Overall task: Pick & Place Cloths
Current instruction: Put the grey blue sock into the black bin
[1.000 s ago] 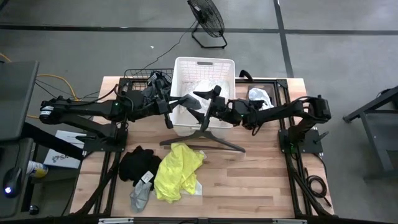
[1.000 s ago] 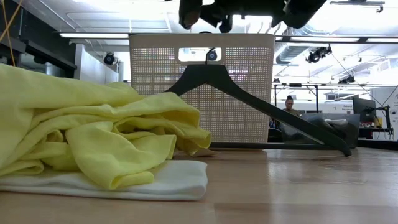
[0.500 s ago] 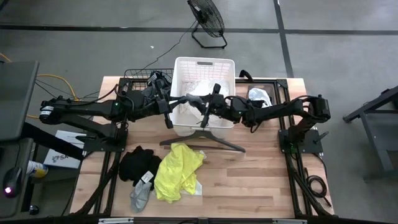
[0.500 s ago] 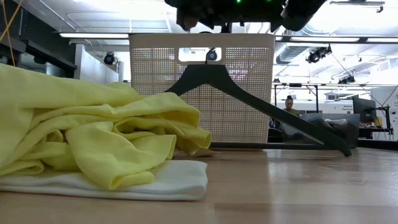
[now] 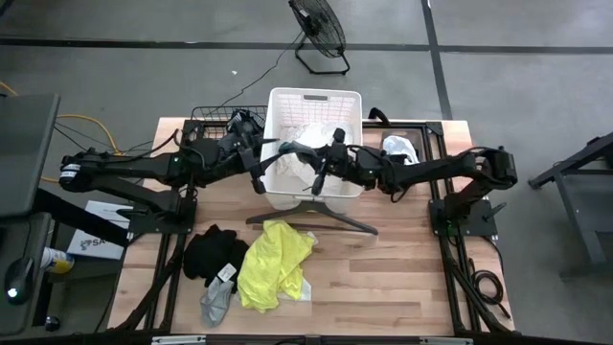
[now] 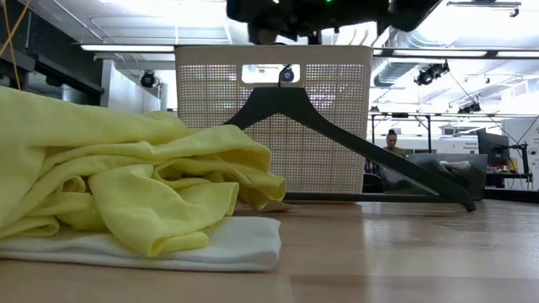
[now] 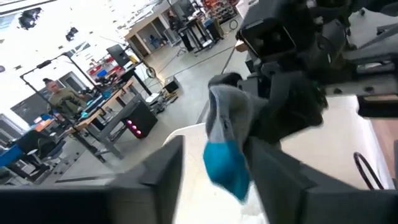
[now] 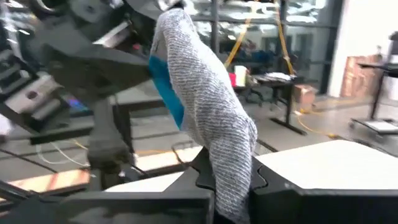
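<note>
Both grippers meet over the white basket at the bench's far edge: left gripper and right gripper above white cloth. Hanger lies mid-bench; yellow garment and black garment sit toward the near-left corner.

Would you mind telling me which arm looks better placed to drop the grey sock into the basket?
Probably the right: its pincer is shut on the grey sock, above the white basket. The left pincer only hovers beside it, apparently empty.
</note>
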### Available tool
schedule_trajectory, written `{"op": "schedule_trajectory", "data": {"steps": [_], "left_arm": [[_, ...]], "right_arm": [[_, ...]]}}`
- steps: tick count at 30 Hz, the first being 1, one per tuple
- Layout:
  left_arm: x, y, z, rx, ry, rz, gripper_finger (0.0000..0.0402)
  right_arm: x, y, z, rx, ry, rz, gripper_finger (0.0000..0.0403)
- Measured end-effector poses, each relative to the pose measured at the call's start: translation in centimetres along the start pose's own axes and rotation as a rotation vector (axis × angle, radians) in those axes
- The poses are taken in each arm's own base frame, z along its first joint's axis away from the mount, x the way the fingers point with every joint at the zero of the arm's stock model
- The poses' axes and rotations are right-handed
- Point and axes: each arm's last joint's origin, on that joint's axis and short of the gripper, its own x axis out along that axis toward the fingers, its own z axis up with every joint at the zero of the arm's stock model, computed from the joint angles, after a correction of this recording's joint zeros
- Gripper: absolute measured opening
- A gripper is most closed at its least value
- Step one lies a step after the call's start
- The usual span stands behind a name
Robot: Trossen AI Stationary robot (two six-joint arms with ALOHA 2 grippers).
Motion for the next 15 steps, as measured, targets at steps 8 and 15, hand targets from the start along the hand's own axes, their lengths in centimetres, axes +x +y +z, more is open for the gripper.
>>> {"op": "schedule_trajectory", "data": {"steps": [8, 15], "left_arm": [[-1.0, 0.4, -0.2, -0.069, 0.034, -0.015, 0.0302], [-1.3, 0.2, -0.8, -0.114, 0.094, -0.045, 0.0317]], "right_arm": [[-3.4, -1.3, 2.6, -0.018, 0.152, -0.231, 0.0004], [-8.4, -2.8, 3.6, -0.058, 0.309, -0.614, 0.0004]]}}
